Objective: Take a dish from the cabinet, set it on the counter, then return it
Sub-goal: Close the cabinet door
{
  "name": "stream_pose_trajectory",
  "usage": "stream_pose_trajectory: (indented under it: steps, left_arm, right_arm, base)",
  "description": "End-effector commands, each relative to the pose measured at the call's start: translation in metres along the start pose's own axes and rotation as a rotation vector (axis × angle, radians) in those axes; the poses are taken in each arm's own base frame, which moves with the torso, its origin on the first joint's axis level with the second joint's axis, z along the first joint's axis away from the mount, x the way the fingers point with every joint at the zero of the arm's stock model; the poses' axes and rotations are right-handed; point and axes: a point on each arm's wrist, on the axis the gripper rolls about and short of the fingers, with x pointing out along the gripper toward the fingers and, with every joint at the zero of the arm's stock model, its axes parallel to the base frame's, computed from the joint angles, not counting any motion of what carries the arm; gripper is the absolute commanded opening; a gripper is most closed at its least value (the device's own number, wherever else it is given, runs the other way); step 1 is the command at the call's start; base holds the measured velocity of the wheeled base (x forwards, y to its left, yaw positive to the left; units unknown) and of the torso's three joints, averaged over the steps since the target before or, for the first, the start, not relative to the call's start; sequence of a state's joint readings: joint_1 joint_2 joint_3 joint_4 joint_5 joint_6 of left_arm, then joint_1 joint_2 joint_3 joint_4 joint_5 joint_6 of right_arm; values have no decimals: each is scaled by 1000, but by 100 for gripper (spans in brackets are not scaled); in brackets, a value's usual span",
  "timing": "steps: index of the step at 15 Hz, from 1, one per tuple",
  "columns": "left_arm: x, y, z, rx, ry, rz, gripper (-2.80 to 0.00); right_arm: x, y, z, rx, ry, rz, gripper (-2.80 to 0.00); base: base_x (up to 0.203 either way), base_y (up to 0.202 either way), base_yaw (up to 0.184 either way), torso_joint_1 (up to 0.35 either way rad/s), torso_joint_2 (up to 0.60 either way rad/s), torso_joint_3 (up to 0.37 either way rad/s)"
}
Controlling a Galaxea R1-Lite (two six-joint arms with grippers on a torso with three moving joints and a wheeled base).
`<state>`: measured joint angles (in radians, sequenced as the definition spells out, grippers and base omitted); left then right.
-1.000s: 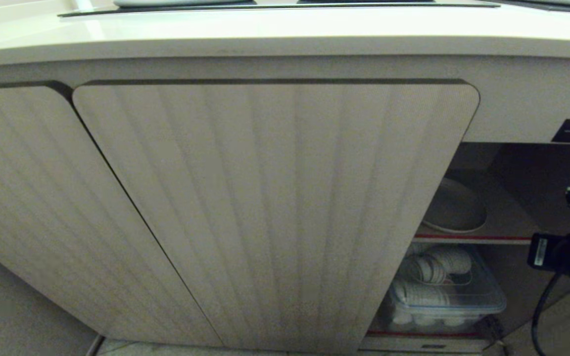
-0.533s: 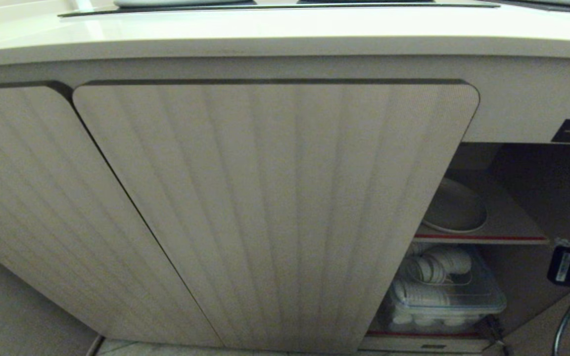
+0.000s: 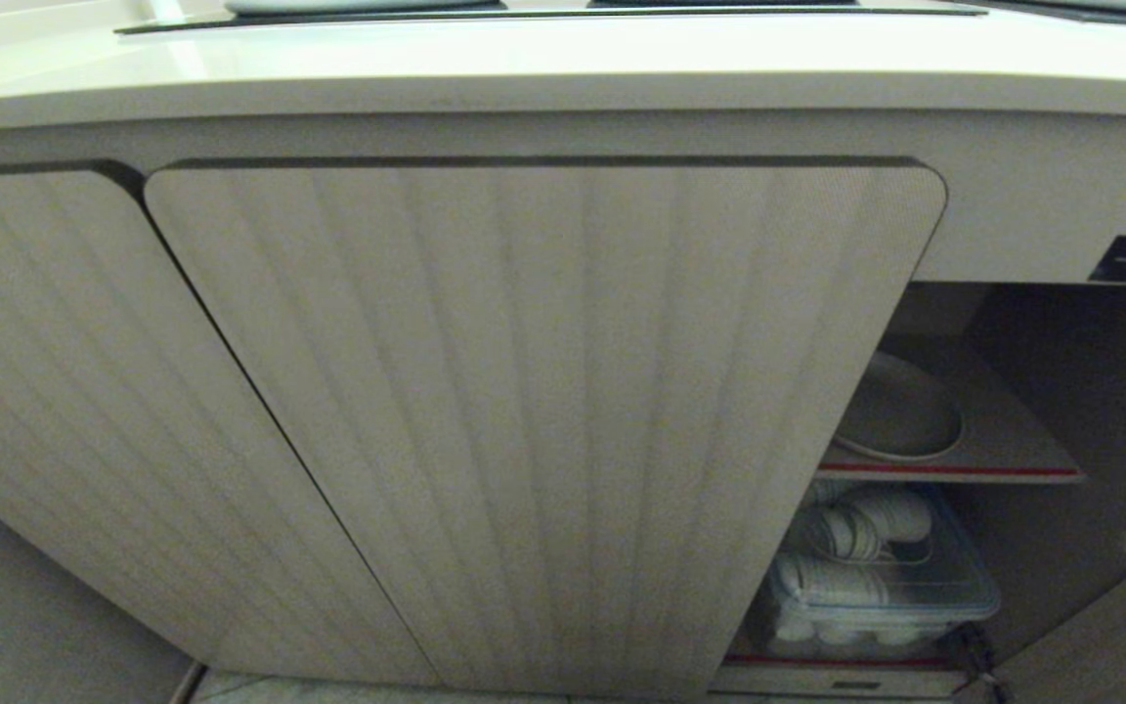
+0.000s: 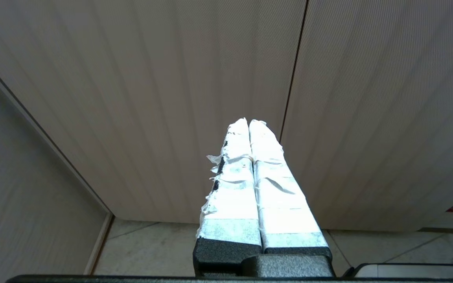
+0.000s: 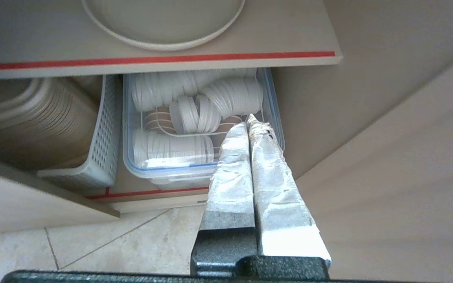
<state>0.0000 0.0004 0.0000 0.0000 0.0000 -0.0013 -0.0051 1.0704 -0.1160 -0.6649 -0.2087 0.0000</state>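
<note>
On the cabinet (image 3: 543, 391) shelf lies the dish (image 5: 163, 23); right gripper (image 5: 250, 122), jaws closed and empty, should open before reaching level under its rim.

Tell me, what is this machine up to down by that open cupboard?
It is working at a low cabinet whose right-hand side stands open. A cream dish sits on the inner shelf, above a clear box of white lids on the cabinet's bottom. The right pincer is shut and empty, in front of the opening below the shelf, holding nothing. The left pincer is also shut, parked facing the closed ribbed doors. The counter above shows no cream dish.
</note>
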Motion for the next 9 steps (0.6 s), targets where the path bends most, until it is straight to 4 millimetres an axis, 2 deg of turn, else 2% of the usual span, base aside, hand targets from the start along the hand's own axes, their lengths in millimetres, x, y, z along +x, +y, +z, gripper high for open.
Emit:
stream_pose_trajectory:
  steps: [1, 3, 9]
  left_arm:
    - [0, 0, 0, 0, 0, 0, -280]
    - [0, 0, 0, 0, 0, 0, -280]
    - [0, 0, 0, 0, 0, 0, -280]
  right_arm:
    - [-15, -3, -7, 6, -39, 5, -280]
    - [-26, -5, -20, 7, -50, 16, -280]
    - [-48, -8, -34, 2, -47, 97, -280]
  base:
    - [0, 0, 0, 0, 0, 0]
    - [0, 0, 0, 0, 0, 0]
    - [0, 0, 0, 0, 0, 0]
